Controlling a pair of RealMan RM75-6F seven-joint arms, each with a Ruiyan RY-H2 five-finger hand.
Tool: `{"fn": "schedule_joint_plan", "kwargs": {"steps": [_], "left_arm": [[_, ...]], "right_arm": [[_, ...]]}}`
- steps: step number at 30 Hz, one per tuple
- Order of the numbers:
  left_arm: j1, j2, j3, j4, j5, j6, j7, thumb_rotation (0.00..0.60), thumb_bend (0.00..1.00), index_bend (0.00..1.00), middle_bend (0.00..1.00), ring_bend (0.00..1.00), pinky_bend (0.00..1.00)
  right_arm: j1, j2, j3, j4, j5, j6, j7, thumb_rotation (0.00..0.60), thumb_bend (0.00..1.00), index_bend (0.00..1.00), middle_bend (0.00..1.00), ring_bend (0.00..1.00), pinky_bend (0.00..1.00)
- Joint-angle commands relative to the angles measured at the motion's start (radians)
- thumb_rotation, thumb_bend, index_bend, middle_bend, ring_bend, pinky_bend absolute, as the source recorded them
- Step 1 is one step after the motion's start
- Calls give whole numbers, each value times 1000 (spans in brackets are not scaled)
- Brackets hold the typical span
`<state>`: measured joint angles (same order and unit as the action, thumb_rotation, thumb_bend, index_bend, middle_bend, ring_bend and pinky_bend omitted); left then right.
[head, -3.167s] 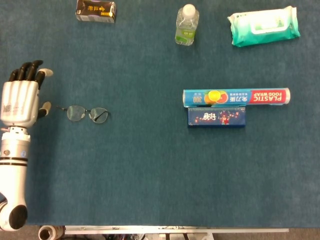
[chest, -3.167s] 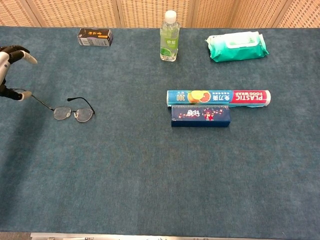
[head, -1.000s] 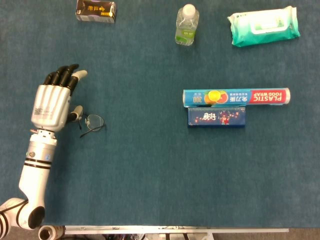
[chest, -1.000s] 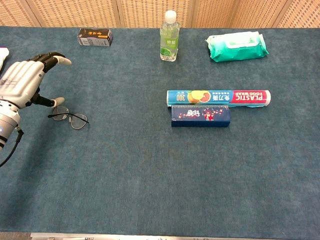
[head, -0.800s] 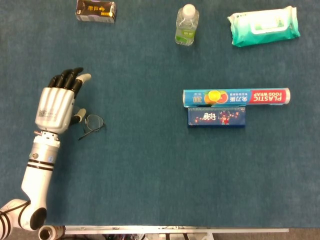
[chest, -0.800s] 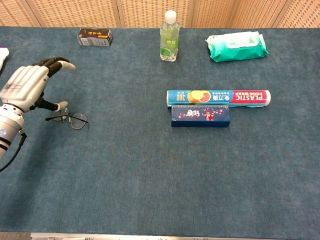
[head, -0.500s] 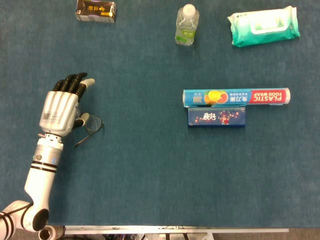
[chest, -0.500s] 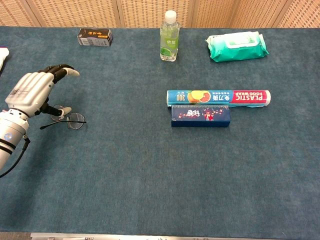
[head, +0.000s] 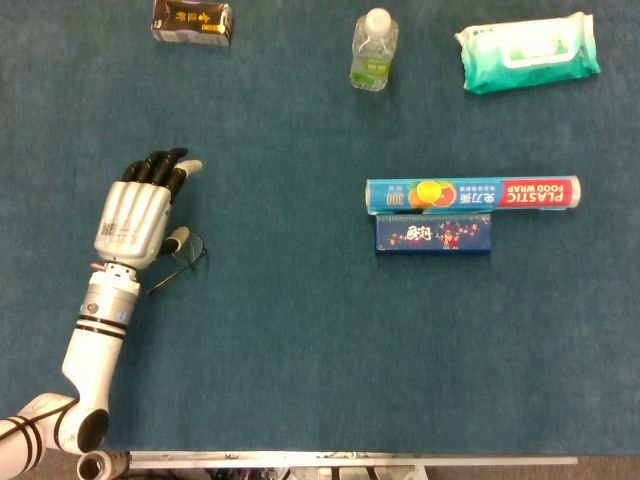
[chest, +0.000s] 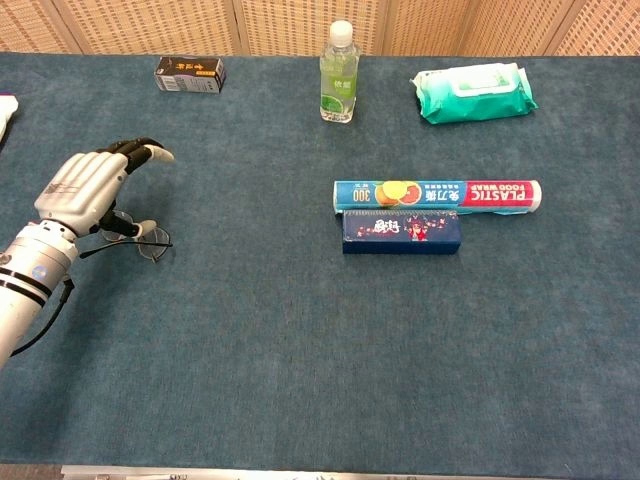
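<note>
My left hand (head: 138, 215) hovers low over a pair of thin-framed glasses (head: 190, 250) at the left of the blue table, fingers stretched forward and apart. Its thumb lies at the glasses' frame, and the palm hides the left lens in the head view. In the chest view the left hand (chest: 90, 190) arches above the glasses (chest: 150, 243), which lie on the cloth with one temple sticking out to the left. I cannot see a closed grip on them. My right hand shows in neither view.
A plastic wrap box (head: 470, 193) lies right of centre, with a dark blue box (head: 433, 234) against its near side. At the back stand a water bottle (head: 374, 50), a green wipes pack (head: 527, 52) and a small dark box (head: 191, 21).
My left hand has moved right, from beside the glasses to over them. The glasses have turned and shifted slightly, one temple now pointing toward the near left.
</note>
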<state>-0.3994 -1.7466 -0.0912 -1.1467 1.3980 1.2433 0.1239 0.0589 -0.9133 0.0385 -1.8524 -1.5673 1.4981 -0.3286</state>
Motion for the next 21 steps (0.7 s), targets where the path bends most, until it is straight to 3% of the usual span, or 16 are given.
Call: {"fn": "schedule_joint_plan", "kwargs": {"steps": [1, 12, 21], "left_arm": [[-5, -12, 1, 19, -3, -11, -1, 600, 170, 217, 169, 157, 230], [-8, -13, -9, 31, 4, 0, -17, 600, 170, 217, 169, 157, 230], [22, 132, -27, -180, 13, 71, 17, 600, 170, 217, 167, 157, 230]], "right_arm": [[0, 0, 0, 0, 0, 0, -1, 600, 45, 234, 210, 178, 301], [0, 1, 1, 1, 3, -1, 0, 600, 44, 235, 210, 178, 301], [-2, 3, 1, -4, -4, 4, 4, 600, 44, 235, 210, 178, 301]]}}
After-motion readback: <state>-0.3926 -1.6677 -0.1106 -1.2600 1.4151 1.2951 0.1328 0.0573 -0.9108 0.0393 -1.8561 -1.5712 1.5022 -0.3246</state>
